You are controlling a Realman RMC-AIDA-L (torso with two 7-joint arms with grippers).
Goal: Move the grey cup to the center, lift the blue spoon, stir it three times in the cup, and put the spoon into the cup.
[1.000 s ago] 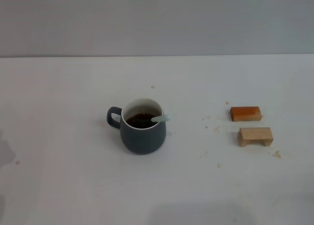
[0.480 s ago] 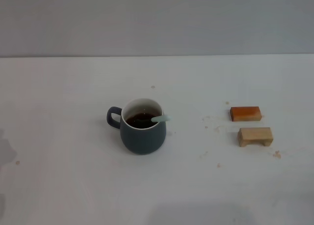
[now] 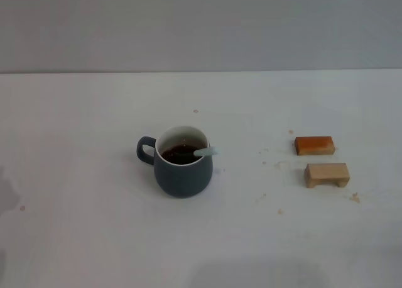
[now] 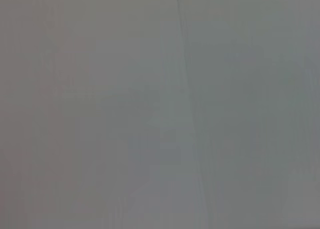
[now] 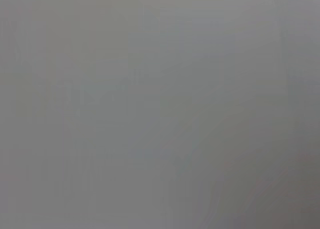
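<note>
In the head view, one rounded dark blue-grey ceramic mug, the grey cup [image 3: 182, 168], is standing upright near the middle of the white desk [image 3: 81, 238], its loop handle pointing toward the robot's left and a dark liquid showing against its white inner wall. One slim spoon with a pale light-blue handle, the blue spoon [image 3: 206, 151], is resting inside that cup, its handle leaning on the rim toward the robot's right while its bowl is hidden under the liquid; the rim is propping the handle, which seems to be why it is sitting tilted rather than sinking. Judging by this layout, the task appears finished. Two small wooden blocks are lying well apart from the cup on the right, an orange-brown block [image 3: 313, 145] farther back and a pale wooden block [image 3: 326, 175] just in front of it, with a few crumbs scattered around them. No arm is showing here. The left wrist view is showing only a plain grey surface, so the left end effector is out of sight and its jaws cannot be judged. The right wrist view is likewise giving only flat grey, leaving the right end effector unseen too.
</note>
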